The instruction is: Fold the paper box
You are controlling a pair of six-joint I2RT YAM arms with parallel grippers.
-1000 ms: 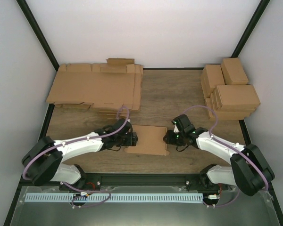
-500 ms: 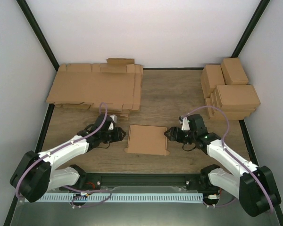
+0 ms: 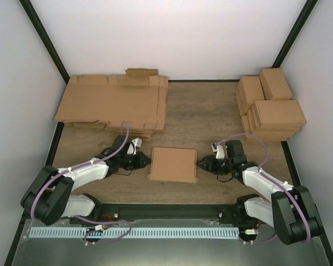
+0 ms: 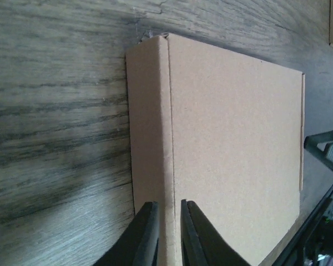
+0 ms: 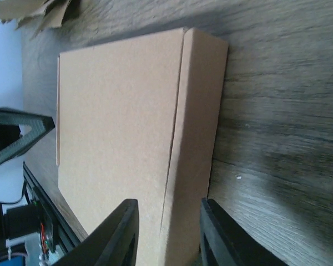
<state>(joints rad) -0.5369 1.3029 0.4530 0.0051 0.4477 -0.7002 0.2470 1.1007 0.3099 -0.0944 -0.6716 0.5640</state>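
The paper box (image 3: 173, 164) lies shut and flat on the table between the two arms, plain brown with a creased side wall at each end. It fills the left wrist view (image 4: 227, 144) and the right wrist view (image 5: 127, 127). My left gripper (image 3: 143, 161) is at the box's left end. Its jaws (image 4: 165, 205) stand only a narrow slit apart over the crease of the left wall, with nothing clamped between them. My right gripper (image 3: 202, 164) is at the right end, its jaws (image 5: 169, 202) apart and straddling the right wall's top edge.
A pile of flat cardboard sheets (image 3: 114, 102) lies at the back left. Finished closed boxes (image 3: 272, 108) are stacked at the back right. A black frame rail (image 3: 172, 209) runs along the near edge of the table.
Both grippers moved slightly at the box's ends. The left jaws narrowed to a slit. The right jaws widened, then narrowed again. The box stayed in place.
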